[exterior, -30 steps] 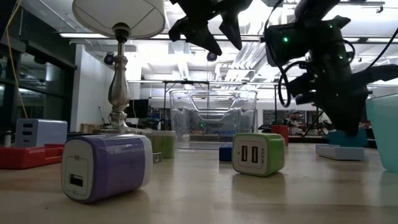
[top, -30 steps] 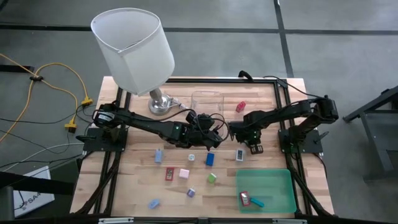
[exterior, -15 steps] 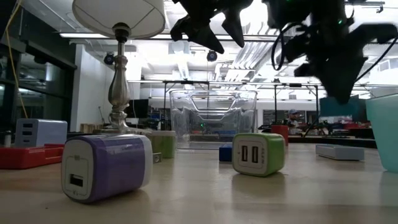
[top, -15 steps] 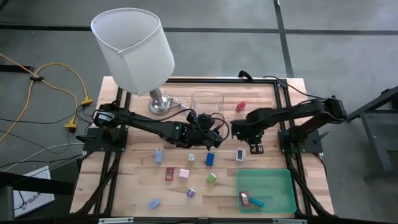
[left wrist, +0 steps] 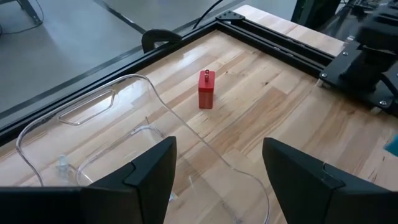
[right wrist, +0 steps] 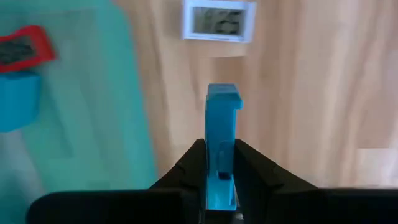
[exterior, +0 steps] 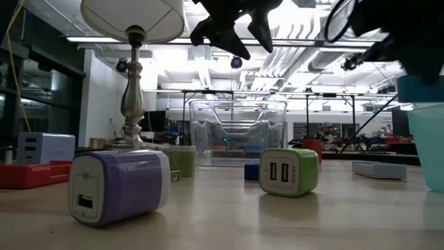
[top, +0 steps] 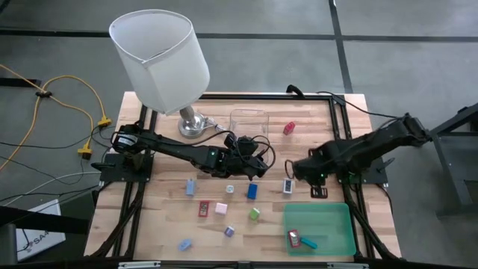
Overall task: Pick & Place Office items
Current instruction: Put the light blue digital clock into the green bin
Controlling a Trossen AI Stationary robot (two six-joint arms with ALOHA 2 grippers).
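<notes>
My right gripper (top: 299,172) is shut on a blue blocky piece (right wrist: 222,134) above the table, between a white display piece (top: 287,185) and the green tray (top: 328,213). The tray holds a red piece (top: 293,237) and a blue piece (top: 308,243). My left gripper (top: 254,161) hangs open and empty high above the table's middle (exterior: 232,28), beside the clear box (top: 249,123). Several more pieces lie flat on the wood: blue (top: 252,190), green (top: 255,214), pink (top: 221,208), purple (top: 229,232), red (top: 289,128). My right gripper pinches the blue piece's two broad sides (right wrist: 219,163) between its two fingers. The fingers point down from above. The piece stands on edge in the hold, its notched end (right wrist: 224,96) sticking out past the fingertips, lifted clear of the table.
A lamp with a white shade (top: 160,52) stands at the far left on its metal base (top: 193,125). The tray's wall (exterior: 427,146) rises at the near right. Black frame rails (top: 336,104) run along the table's edges.
My right gripper has risen from the table with the blue piece and gone toward the near right, toward the green tray. The piece is now lifted clear. The white display piece has stayed where it was.
</notes>
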